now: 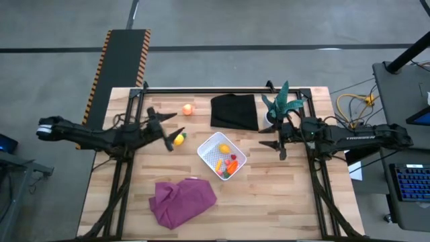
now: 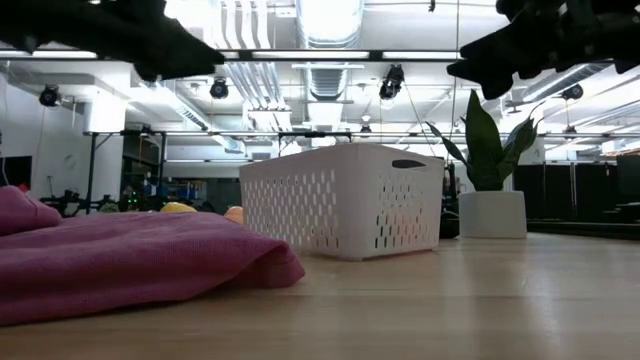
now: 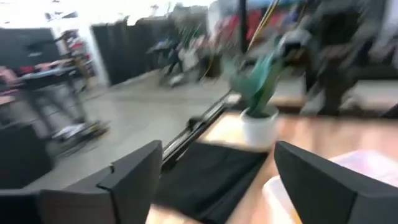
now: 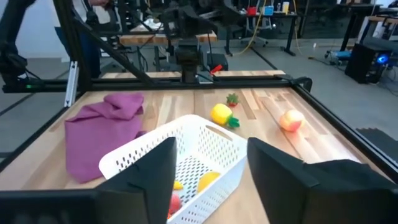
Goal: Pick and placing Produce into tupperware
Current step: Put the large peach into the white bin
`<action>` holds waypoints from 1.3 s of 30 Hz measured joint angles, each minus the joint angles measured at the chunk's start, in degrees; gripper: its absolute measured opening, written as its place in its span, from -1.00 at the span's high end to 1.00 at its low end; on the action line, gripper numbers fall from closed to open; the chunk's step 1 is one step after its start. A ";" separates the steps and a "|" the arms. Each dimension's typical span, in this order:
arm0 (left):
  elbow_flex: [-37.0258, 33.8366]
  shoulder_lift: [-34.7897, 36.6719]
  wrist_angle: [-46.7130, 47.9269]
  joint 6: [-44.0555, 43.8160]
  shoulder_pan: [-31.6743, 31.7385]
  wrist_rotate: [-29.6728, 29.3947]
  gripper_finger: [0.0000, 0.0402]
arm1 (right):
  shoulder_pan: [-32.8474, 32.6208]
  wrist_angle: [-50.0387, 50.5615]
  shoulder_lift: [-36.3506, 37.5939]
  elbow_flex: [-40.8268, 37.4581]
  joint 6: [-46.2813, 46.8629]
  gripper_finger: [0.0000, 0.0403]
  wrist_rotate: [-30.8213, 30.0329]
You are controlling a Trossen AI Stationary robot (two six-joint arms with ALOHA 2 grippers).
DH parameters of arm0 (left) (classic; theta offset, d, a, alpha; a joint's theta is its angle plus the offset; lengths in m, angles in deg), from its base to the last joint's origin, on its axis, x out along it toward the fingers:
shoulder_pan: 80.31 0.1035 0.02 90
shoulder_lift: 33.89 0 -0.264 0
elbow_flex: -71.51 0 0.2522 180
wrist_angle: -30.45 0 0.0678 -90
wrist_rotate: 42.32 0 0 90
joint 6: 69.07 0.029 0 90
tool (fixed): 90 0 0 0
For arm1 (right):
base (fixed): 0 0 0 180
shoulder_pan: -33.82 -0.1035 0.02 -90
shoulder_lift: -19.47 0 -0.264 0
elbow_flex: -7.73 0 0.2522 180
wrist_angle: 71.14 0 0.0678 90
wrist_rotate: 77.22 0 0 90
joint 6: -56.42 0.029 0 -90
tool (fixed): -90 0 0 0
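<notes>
We look down on a wooden table (image 1: 282, 195) with two dark arms reaching in from either side.

Nearest to us lies a crumpled purple cloth (image 1: 181, 200), well apart from both grippers.

Farther in, near the middle, sits the white perforated container (image 1: 209, 149), turned cornerwise, between the two grippers. Inside it we see a yellow lemon (image 1: 224, 149), a small orange piece (image 1: 233, 159) and some red and green pieces (image 1: 228, 169) that are too small to name. Through the right wrist camera the container (image 4: 205, 134) lies straight ahead of that arm's jaws, just beyond the fingertips.

The left gripper (image 1: 169, 134) hangs above the table with its jaws spread wide and holding nothing; its own camera shows a broad empty gap between the two dark fingers (image 3: 134, 177). A yellow fruit with a green tip (image 1: 179, 139) lies on the wood just beside the fingertips, on the container's side of them. From the right wrist it shows as a yellow fruit (image 4: 221, 114), with a tiny red piece with a green top (image 4: 232, 99) near it.

The right gripper (image 1: 281, 143) hovers on the other side of the container, its jaws spread apart and empty.

Beyond the left jaws, a peach-orange ball (image 1: 188, 109) rests alone on the wood. Farther back, a black cloth (image 1: 234, 111) lies flat, and beside it, just behind the right gripper, stands a green spiky plant in a white pot (image 1: 281, 104).
</notes>
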 joint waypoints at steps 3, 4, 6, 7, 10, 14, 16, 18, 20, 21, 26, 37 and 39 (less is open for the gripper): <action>6.21 -5.05 6.11 0.44 2.27 -2.67 -0.59 | 0.00 0.52 -0.16 0.27 -0.05 -0.07 0.00; 8.40 -6.63 8.91 0.54 3.29 -3.34 -0.62 | 0.00 0.52 -0.15 0.33 -0.18 -0.10 0.00; 12.63 -10.01 15.16 0.57 5.75 -3.36 -0.67 | 0.00 0.56 0.02 0.33 -0.81 -0.14 0.00; 14.69 -11.75 17.76 0.57 7.12 -3.37 -0.68 | 0.00 0.52 0.06 0.33 -1.33 -0.17 0.00; 18.82 -16.60 20.25 -0.04 10.08 -3.87 -0.68 | 0.00 0.82 -0.08 0.33 -2.37 -0.21 -0.01; 20.78 -22.58 17.33 1.71 10.98 -10.37 -0.68 | 0.00 0.94 -0.11 0.33 -2.78 -0.25 -0.02; 21.54 -25.21 15.77 2.03 10.98 -15.58 -0.68 | 0.00 1.10 -0.09 0.33 -2.80 -0.25 -0.02; 23.22 -27.51 16.25 3.44 11.94 -17.17 -0.68 | 0.00 1.32 -0.11 0.33 -3.02 -0.24 -0.02; 25.62 -29.01 18.92 3.60 14.23 -14.63 -0.68 | 0.00 1.51 -0.11 0.33 -3.37 -0.23 -0.02; 27.31 -29.52 22.24 2.95 15.80 -10.80 -0.68 | 0.00 1.69 -0.11 0.33 -3.45 -0.23 -0.02; 36.41 -32.69 38.55 0.52 26.46 16.22 -0.68 | 0.00 1.89 -0.11 0.33 -3.48 -0.24 -0.02; 49.90 -42.32 64.16 16.68 34.94 26.83 -0.68 | 0.00 2.99 -0.11 0.33 -4.96 -0.21 -0.04; 51.88 -45.71 69.50 17.29 36.16 26.74 -0.68 | 0.02 2.97 -0.11 0.33 -4.98 -0.22 -0.04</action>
